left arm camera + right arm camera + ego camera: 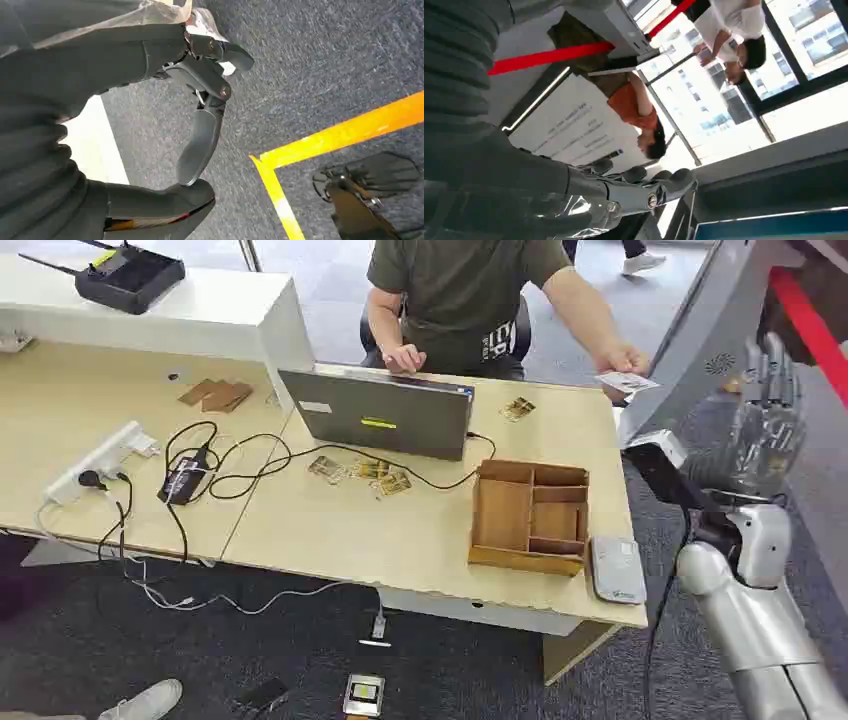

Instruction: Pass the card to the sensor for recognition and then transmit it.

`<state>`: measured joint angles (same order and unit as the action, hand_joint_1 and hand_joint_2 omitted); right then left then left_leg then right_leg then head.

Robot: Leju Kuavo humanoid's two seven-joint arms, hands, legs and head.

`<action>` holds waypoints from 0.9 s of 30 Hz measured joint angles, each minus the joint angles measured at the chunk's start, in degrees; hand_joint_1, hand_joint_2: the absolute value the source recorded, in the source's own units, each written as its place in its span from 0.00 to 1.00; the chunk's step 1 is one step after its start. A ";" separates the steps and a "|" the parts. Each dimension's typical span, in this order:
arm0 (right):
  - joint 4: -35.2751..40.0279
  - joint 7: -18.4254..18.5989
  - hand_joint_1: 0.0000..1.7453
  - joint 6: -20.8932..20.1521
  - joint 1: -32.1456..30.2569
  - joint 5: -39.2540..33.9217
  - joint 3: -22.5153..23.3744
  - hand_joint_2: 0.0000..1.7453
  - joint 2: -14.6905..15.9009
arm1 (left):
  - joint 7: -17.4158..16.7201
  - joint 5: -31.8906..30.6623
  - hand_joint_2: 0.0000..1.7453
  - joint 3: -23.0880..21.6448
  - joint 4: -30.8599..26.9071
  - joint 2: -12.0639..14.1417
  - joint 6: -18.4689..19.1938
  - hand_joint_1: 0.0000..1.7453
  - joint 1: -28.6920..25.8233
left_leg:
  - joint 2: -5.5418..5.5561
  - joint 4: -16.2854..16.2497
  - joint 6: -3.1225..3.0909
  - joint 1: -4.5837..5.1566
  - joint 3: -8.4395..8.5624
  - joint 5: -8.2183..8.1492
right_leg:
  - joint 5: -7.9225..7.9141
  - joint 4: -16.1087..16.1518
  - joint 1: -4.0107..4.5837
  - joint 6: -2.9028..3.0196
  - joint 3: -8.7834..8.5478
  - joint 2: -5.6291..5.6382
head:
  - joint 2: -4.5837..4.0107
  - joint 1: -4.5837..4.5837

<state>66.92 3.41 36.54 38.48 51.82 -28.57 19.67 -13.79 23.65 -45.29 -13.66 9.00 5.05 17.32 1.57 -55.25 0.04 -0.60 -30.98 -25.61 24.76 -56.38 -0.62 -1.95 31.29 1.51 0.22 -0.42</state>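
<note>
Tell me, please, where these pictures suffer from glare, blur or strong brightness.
Head view: even light, but the raised right hand looks blurred, nearly see-through. Right wrist view: the bright windows are washed out, and the ribbed hand cover stays dark. Left wrist view: the dark left hand is soft; the yellow floor tape is clearer.

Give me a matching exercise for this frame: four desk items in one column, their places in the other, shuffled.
1. white card
2. wooden compartment tray
3. grey laptop
4. black router

A. on the raised white counter, far left
B. in the seated person's hand
C. desk centre, lid toward the robot
D. near desk edge, beside a flat grey sensor pad

Pairs: 1-B, 2-D, 3-C, 4-A
</note>
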 joint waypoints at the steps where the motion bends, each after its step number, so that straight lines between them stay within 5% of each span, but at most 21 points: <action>1: -1.32 -0.11 0.00 -0.33 0.77 0.41 -0.65 1.00 -0.56 | -0.02 0.09 1.00 0.00 0.00 -0.02 0.20 0.00 -0.04 | 0.02 0.00 0.00 0.00 -0.02 0.01 | 0.00 0.00 0.00 0.00 0.01 -0.02 | 0.00 0.02; 18: -25.00 0.79 0.00 -6.90 11.21 5.85 -9.68 1.00 -11.10 | -0.90 0.24 1.00 -0.02 0.00 -0.37 1.73 0.00 0.76 | -0.01 -0.01 0.00 0.00 -0.02 0.01 | 0.00 0.00 0.00 0.00 0.03 -0.01 | 0.00 0.00; 19: -25.99 0.96 0.14 -7.39 11.60 6.19 -10.16 1.00 -11.56 | -0.90 0.00 1.00 -0.04 0.00 -0.39 1.86 0.00 0.81 | -0.01 -0.01 0.00 0.00 -0.01 0.01 | 0.00 0.00 0.00 0.00 0.03 -0.01 | 0.00 0.00; 20: -26.95 1.29 0.89 -7.97 11.95 6.56 -10.53 1.00 -11.93 | -0.94 -0.22 1.00 -0.04 0.00 -0.41 2.10 0.00 0.90 | -0.02 -0.01 0.00 0.00 -0.01 0.01 | 0.00 0.01 0.00 0.00 0.04 -0.01 | 0.00 0.00; 22: -28.71 1.86 0.97 -9.00 12.51 7.17 -11.36 1.00 -12.69 | -1.01 -0.48 1.00 -0.09 0.00 -0.50 2.23 0.00 1.09 | -0.01 -0.02 0.00 0.00 -0.01 0.01 | 0.00 0.01 0.00 0.00 0.04 -0.01 | 0.00 0.00; 27: -31.84 3.24 0.97 -11.48 13.77 8.46 -13.03 1.00 -14.10 | -1.11 -0.66 1.00 -0.37 0.00 -0.70 2.58 0.00 1.46 | -0.02 -0.02 0.00 0.00 -0.01 0.01 | 0.00 0.01 0.00 0.00 0.04 -0.01 | 0.00 -0.02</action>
<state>35.08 6.65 25.07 52.25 60.28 -41.60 5.57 -14.91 22.99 -45.66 -13.66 8.31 7.63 18.78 1.55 -55.27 0.05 -0.60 -30.99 -25.60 24.76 -56.37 -0.62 -1.95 31.34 1.50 0.22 -0.44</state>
